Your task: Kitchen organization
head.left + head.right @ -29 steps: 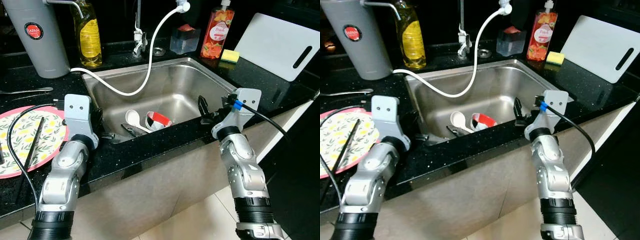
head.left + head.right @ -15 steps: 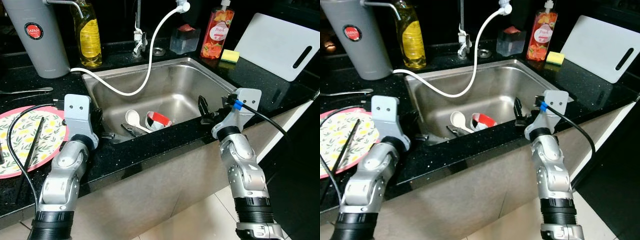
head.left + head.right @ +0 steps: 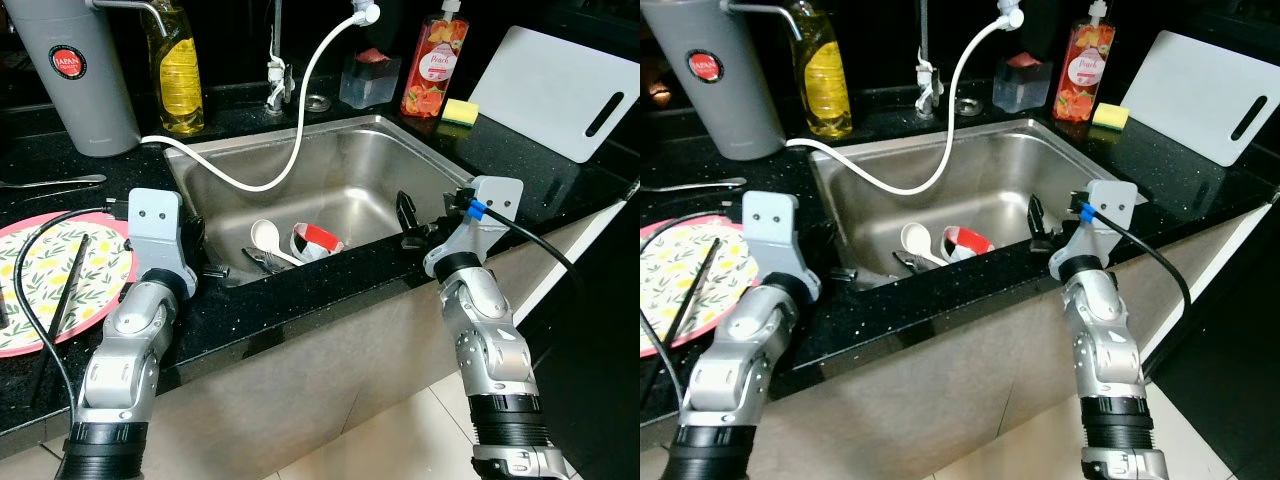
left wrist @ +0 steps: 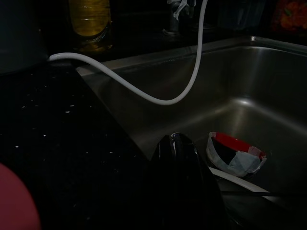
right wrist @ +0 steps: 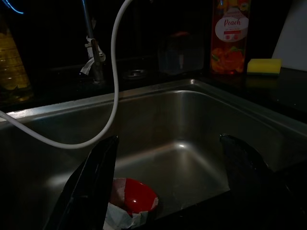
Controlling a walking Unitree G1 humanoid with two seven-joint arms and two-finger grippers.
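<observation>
Black speckled stone runs around a steel sink (image 3: 420, 150), and the layout explains itself; soap and scrubbing things stand along the back edge where water reaches, so the peach dish soap (image 3: 434, 68), the yellow sponge (image 3: 460, 110) and the oil bottle (image 3: 176, 68) all sit near the tap; a white hose (image 3: 300, 110) droops from the tap into the basin and trails out toward the grey canister (image 3: 78, 70).

Dirty ware waits low in the basin, presumably for washing or sorting: a red and white bowl (image 3: 318, 240) lies tipped on its side, touching a white spoon (image 3: 266, 238) and some dark cutlery beside it; the flowered plate (image 3: 60, 285) with chopsticks across it rests on the counter to the robot's left.

Both arms are parked at the near rim, likely poised to reach in; the right gripper (image 5: 168, 177) has its fingers spread wide with nothing between them, aimed over the bowl; the left gripper (image 4: 176, 158) points along the basin's side toward the same bowl, its fingers pressed together and empty.

A white cutting board (image 3: 560, 90) leans at the far right, out of the way.
</observation>
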